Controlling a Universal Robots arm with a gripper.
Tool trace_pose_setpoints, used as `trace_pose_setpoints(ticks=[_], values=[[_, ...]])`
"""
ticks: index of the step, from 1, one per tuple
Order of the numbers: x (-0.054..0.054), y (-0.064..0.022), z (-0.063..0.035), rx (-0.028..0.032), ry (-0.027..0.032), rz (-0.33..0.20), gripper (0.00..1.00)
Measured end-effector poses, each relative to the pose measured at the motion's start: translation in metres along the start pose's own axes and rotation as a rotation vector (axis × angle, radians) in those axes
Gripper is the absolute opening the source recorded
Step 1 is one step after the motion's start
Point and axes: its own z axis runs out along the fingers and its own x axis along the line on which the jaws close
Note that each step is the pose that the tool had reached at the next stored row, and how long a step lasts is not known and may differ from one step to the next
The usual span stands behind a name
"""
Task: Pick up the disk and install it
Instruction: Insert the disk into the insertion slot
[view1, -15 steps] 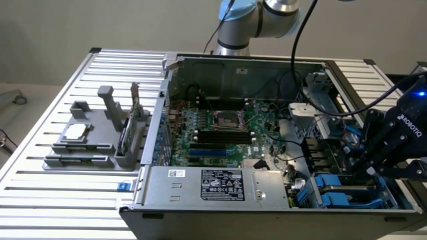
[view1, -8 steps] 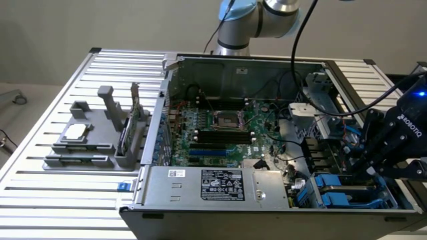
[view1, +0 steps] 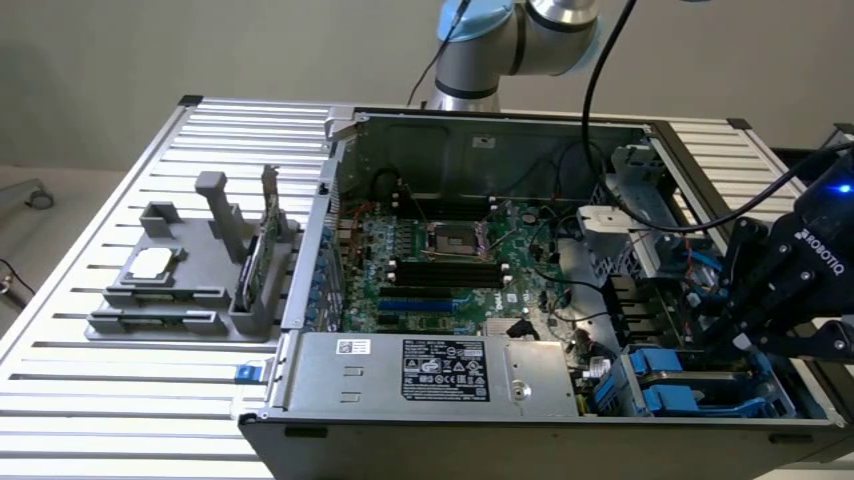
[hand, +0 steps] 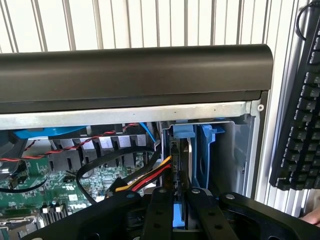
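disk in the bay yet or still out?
Partly in: the disk stands on edge between the tool's fingers, over the blue bay.

Robotics laboratory or hardware-assembly workshop. An opened desktop computer case (view1: 534, 290), motherboard (view1: 447, 265) exposed, lies on a slotted aluminium worktop (view1: 107, 400) beside a grey parts fixture (view1: 187, 285); an industrial robot arm (view1: 514, 45) stands behind, and a black keyboard (hand: 300, 115) rests alongside.

The disk (hand: 179, 175), a thin metal drive in a blue plastic carrier, stands on edge in the drive bay at the computer case's corner, beside another blue carrier.
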Motion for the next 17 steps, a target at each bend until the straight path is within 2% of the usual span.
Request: trace_pose_setpoints(ticks=[11,17], values=[[-0.0044,0.0004,0.0006,-0.0017,0.0059,-0.029,0.16],[-0.0056,0.0005,0.0006,-0.0024,0.0146,-0.045,0.16]])
